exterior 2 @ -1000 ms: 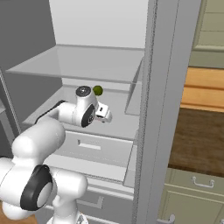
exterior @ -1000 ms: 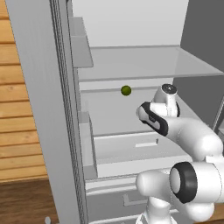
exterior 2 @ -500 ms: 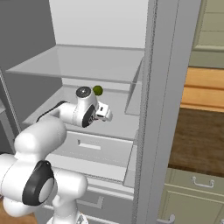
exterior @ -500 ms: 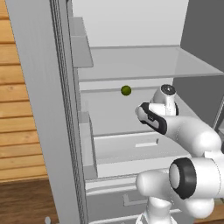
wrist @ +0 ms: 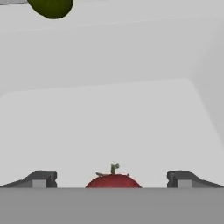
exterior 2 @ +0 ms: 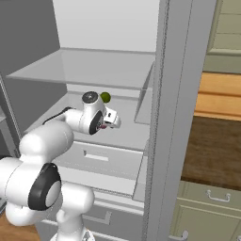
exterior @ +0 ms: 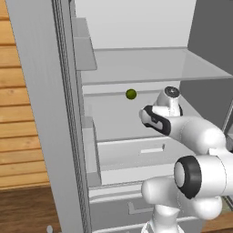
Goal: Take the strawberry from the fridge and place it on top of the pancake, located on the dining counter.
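Little is changing since a second ago: the arm is staying reached into the fridge (exterior: 54,113), its wrist nudging only slightly deeper over the middle shelf (exterior: 123,120), while the olive-green ball (exterior: 131,94) is resting where it was at the back. On the left, the fridge's smooth light-grey door edge is standing tall and flat, with pale, matte shelves stepping back inside and a drawer front below. The glossy white arm is bending over that shelf. In the hand view, the gripper (wrist: 112,178) is spreading wide, its two dark blocky fingertips (wrist: 41,178) well apart and holding nothing. Between them the strawberry (wrist: 113,180) is sitting on the shelf: a small red rounded dome with a short green stem, its lower part hidden.
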